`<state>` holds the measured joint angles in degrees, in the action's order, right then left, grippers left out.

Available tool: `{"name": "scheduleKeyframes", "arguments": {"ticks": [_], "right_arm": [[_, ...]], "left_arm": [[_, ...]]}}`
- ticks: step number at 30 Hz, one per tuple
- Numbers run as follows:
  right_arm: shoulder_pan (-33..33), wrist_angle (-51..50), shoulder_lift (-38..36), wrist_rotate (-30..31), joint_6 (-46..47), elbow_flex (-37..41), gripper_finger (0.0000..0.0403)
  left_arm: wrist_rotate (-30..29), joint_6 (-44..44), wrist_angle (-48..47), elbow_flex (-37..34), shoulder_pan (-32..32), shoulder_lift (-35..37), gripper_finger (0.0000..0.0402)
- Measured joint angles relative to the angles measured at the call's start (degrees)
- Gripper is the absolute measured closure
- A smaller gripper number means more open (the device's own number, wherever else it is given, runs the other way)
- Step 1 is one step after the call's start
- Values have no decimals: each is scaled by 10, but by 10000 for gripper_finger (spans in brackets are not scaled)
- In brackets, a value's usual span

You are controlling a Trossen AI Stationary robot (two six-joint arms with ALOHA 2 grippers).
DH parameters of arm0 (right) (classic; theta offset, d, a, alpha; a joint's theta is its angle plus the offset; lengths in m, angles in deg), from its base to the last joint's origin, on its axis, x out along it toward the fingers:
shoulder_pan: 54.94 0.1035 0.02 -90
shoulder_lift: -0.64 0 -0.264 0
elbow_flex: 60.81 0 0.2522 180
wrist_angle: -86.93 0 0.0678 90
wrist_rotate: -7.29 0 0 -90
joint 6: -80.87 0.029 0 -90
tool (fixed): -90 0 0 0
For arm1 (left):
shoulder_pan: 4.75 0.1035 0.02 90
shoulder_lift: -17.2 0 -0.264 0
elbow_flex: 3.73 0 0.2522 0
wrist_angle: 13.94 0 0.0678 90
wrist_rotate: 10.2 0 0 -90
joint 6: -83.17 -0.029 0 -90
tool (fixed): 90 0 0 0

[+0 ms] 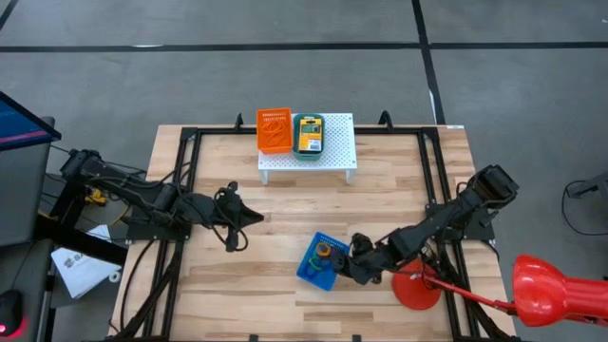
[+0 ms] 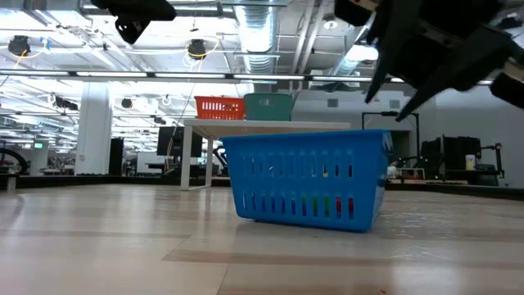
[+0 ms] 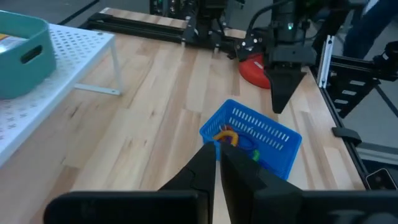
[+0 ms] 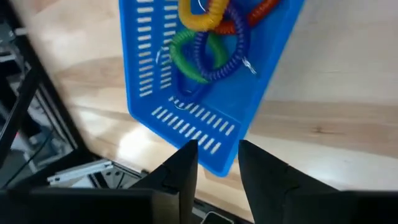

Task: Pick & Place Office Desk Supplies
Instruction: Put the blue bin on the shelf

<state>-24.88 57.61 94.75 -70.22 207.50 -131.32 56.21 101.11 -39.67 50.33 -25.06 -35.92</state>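
A blue slotted basket point(image 1: 319, 262) stands on the table's near middle. It holds coiled loops point(image 4: 208, 37) in yellow, orange, green and blue. My right gripper point(image 1: 353, 260) hovers open just right of the basket and above its rim; in the right wrist view point(image 4: 217, 163) the basket's edge lies below the gap between the fingers. My left gripper point(image 1: 255, 218) is shut and hangs over bare wood left of centre, pointing toward the basket point(image 3: 252, 140). A yellow-and-green crayon box point(image 1: 308, 133) lies in a teal bin on the white stand.
The white perforated stand point(image 1: 332, 157) sits at the far middle and carries an orange basket point(image 1: 274, 130) and the teal bin point(image 1: 309, 149). A red round disc point(image 1: 416, 288) lies near the right arm, with a red lamp-like object point(image 1: 546, 290) beyond the table's right edge. Bare wood lies between basket and stand.
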Motion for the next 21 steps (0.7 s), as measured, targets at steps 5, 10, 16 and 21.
{"name": "scheduleKeyframes", "arguments": {"ticks": [5,10,16,21], "right_arm": [[-31,-130,19,-51,-20,-71,288],[-36,-202,51,-96,-16,-121,288],[-32,-179,98,-125,6,-129,288],[-42,-151,114,-125,6,-128,288]], "left_arm": [[-10,-1,-25,0,0,24,385],[-14,-1,-33,0,-10,31,385],[-15,-1,-28,0,-24,32,385],[-16,-1,-25,0,-35,33,385]]}}
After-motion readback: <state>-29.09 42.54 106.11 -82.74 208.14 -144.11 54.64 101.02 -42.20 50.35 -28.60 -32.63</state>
